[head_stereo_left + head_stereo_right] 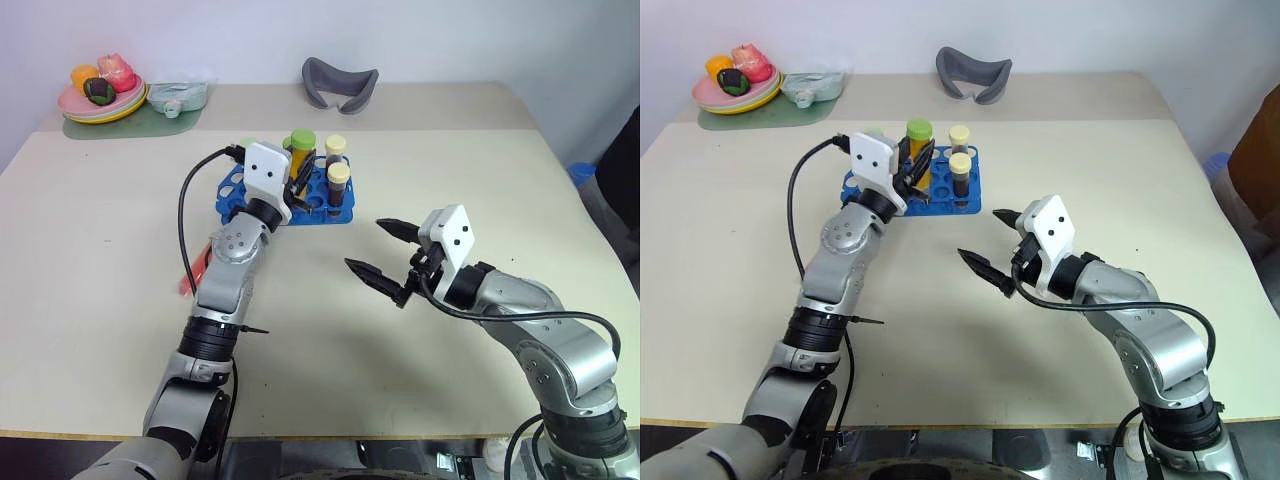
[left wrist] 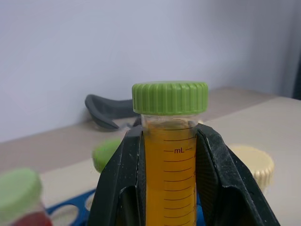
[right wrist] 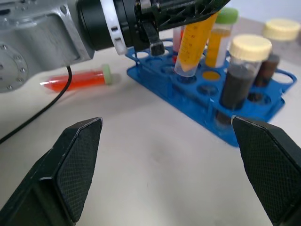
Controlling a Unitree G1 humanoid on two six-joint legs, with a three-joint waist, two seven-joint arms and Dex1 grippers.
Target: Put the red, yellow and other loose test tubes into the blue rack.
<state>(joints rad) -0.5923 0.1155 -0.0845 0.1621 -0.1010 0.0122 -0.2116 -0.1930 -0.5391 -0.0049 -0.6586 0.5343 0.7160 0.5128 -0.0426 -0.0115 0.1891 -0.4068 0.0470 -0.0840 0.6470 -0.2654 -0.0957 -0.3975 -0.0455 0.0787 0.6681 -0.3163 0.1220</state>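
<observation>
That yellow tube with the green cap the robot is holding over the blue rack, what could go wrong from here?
The yellow-liquid tube with the green screw cap, clamped in the left end effector, hangs tilted over the blue plastic rack, so its tip may catch a hole's rim instead of sliding in. Lowering it could also bump the cream-capped dark tubes standing close by. One red-liquid tube lies on the beige table beside the left arm, which might knock it rolling.

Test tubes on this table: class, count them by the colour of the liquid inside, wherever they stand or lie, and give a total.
yellow-orange tubes: 2
red tubes: 2
dark brown tubes: 2
Total: 6
</observation>
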